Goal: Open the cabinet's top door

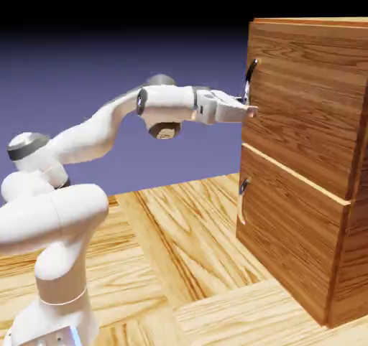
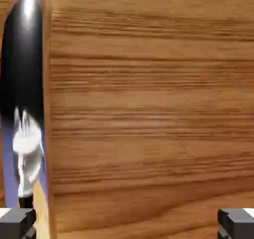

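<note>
The cabinet (image 1: pixel 316 215) of reddish-brown wood stands at the right of the exterior view. Its top door (image 1: pixel 302 115) is shut flush, with a curved grey handle (image 1: pixel 249 80) along its left edge. My gripper (image 1: pixel 250 111) reaches level to the door and stops at the handle's lower end, close to the wood. In the hand view the top door (image 2: pixel 149 109) fills the picture and the dark shiny handle (image 2: pixel 24 59) runs down the left side. My gripper (image 2: pixel 127 225) is open, its fingertips (image 2: pixel 17 222) set wide apart at the bottom corners with nothing held between them.
Below the top door is the shorter lower panel (image 1: pixel 287 244) with a small handle (image 1: pixel 243 190). The wooden table (image 1: pixel 180 251) runs from the robot's base to the cabinet's foot.
</note>
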Motion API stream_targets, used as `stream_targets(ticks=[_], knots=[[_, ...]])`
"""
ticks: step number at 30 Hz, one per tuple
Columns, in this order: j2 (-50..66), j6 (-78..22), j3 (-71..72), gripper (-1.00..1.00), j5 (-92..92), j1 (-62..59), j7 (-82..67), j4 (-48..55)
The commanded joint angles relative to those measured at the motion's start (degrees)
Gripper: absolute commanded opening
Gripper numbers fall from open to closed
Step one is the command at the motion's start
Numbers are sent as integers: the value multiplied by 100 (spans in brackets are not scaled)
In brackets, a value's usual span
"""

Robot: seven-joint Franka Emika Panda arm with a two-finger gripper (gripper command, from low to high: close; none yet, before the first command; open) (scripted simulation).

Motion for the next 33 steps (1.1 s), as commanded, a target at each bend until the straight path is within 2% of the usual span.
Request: stream_targets(ticks=[1,3,4,10,18,26,33], knots=[[-13,-14,18,0,98,-203,-3,183],[-46,-37,60,0,264,-575,-5,511],[-46,-37,60,-100,264,-575,-5,511],[27,-1013,-237,-100,691,78,-784,-527],[14,-2917,-1077,-100,694,811,-1785,-2094],[-1,-4910,-2140,-100,224,550,-2305,-3003],[-767,-6655,-3375,-100,-807,-19,-3135,-3318]])
